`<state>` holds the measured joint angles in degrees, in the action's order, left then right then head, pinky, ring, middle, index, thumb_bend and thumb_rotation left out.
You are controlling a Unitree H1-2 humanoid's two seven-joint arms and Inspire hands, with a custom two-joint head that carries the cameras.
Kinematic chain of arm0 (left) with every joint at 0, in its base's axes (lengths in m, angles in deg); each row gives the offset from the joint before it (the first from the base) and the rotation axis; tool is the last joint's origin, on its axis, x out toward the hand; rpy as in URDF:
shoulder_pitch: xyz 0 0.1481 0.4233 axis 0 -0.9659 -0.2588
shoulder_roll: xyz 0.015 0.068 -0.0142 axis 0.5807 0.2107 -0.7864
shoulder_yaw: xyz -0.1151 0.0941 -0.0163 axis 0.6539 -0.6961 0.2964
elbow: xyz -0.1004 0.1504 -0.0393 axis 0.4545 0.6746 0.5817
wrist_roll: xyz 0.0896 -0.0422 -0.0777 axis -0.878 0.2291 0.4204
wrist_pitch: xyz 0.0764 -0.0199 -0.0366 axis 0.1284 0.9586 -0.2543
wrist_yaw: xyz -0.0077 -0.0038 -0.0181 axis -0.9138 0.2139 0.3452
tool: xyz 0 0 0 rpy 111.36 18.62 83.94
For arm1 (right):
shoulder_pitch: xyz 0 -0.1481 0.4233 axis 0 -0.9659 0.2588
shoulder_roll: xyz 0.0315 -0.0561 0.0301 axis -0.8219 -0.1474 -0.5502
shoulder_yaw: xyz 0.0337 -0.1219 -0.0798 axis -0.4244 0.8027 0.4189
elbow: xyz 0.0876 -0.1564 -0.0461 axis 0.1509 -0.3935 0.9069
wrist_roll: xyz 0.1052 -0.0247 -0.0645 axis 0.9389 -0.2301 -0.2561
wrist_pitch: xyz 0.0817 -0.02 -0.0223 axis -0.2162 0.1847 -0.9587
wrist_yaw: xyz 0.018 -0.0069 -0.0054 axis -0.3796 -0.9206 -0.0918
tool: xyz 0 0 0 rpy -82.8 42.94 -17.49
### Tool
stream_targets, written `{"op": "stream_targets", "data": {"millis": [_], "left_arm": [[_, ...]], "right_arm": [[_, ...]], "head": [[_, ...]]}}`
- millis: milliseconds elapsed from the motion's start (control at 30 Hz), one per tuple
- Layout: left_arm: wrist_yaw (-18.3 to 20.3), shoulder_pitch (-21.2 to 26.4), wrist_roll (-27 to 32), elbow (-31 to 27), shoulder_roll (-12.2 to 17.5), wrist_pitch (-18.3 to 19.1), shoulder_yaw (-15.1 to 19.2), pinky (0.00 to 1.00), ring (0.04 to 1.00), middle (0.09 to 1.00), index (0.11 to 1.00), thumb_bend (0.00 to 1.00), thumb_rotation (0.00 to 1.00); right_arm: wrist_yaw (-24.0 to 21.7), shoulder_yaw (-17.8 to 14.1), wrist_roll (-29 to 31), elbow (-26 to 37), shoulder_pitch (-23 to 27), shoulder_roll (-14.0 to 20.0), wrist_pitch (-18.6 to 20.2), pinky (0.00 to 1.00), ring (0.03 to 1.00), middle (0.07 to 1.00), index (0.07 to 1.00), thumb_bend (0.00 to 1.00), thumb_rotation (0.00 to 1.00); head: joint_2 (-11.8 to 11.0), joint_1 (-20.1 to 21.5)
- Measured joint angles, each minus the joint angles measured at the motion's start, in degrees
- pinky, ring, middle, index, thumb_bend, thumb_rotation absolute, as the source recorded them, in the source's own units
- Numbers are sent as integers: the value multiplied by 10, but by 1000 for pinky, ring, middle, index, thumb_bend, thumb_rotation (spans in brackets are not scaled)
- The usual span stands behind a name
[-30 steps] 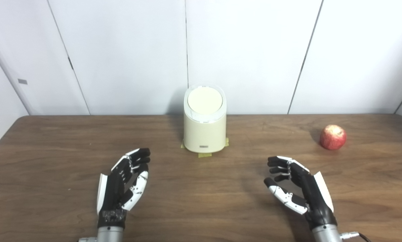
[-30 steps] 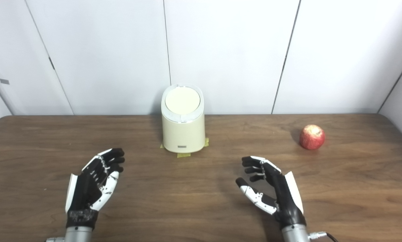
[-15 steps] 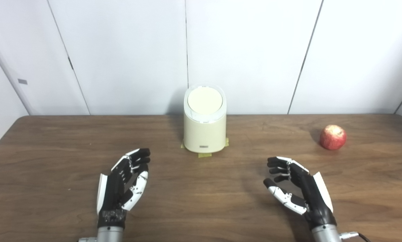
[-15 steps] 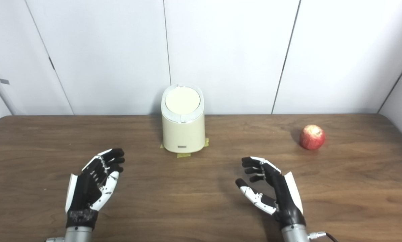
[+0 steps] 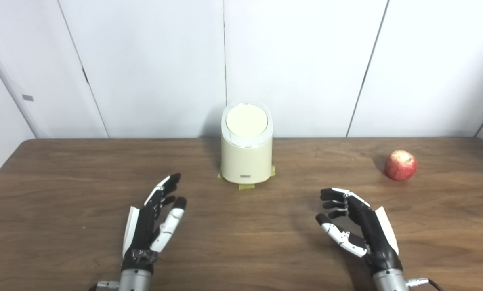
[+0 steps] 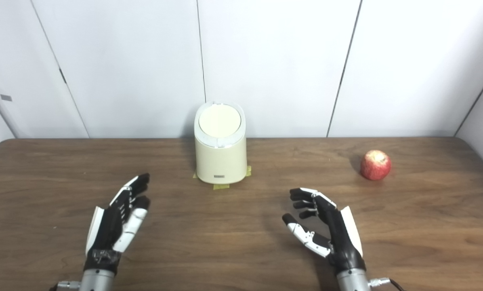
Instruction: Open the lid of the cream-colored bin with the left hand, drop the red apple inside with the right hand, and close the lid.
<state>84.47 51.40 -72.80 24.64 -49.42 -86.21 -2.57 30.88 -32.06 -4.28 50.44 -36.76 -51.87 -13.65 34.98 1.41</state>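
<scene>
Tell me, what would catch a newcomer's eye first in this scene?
Probably the two black-and-white robot hands, the left robot hand and the right robot hand, open and empty over the near part of the brown wooden table. Beyond them stands a cream-colored cylindrical bin, lid shut, with a round red apple far right.

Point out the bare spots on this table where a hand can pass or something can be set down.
Bare wood lies between the left hand and right hand, left of the cream-colored bin, and between the bin and the red apple. Tightest is behind the bin, near the wall.
</scene>
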Motion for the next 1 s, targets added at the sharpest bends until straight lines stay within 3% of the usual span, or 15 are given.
{"op": "stream_targets", "data": {"millis": [100, 233, 533, 633, 833, 967, 1000], "left_arm": [[6, 19, -34, -5, 16, 37, -8, 906, 962, 966, 954, 689, 1000], [18, 74, -66, -14, 36, 96, -13, 994, 998, 998, 987, 778, 1000], [50, 226, -117, -14, 55, 218, -41, 931, 1000, 1000, 1000, 810, 916], [62, 268, -139, -8, 61, 252, -55, 956, 1000, 1000, 1000, 825, 897], [76, 352, -173, 79, 74, 277, -87, 999, 1000, 1000, 1000, 835, 820], [90, 382, -202, 121, 73, 281, -98, 1000, 1000, 1000, 1000, 840, 826], [91, 387, -207, 127, 72, 281, -102, 1000, 1000, 1000, 1000, 829, 853]], "right_arm": [[1, -1, 2, -5, 3, 0, -2, 565, 665, 696, 690, 272, 374], [2, -1, 2, -7, 4, 0, -3, 569, 668, 698, 693, 277, 376], [4, 0, 3, -16, 15, -3, -4, 577, 672, 702, 696, 269, 336], [5, 0, 3, -19, 17, -3, -5, 580, 671, 703, 696, 272, 329], [6, 1, 3, -25, 24, -3, -6, 567, 661, 695, 689, 264, 301], [6, 1, 6, -25, 25, -4, -6, 566, 661, 694, 686, 261, 277], [6, 1, 6, -26, 25, -4, -6, 571, 667, 699, 688, 266, 319]], "head": [[-4, -4], [-6, -3], [-12, -8], [-11, -9], [-12, -6], [-11, -3], [-11, -3]]}}
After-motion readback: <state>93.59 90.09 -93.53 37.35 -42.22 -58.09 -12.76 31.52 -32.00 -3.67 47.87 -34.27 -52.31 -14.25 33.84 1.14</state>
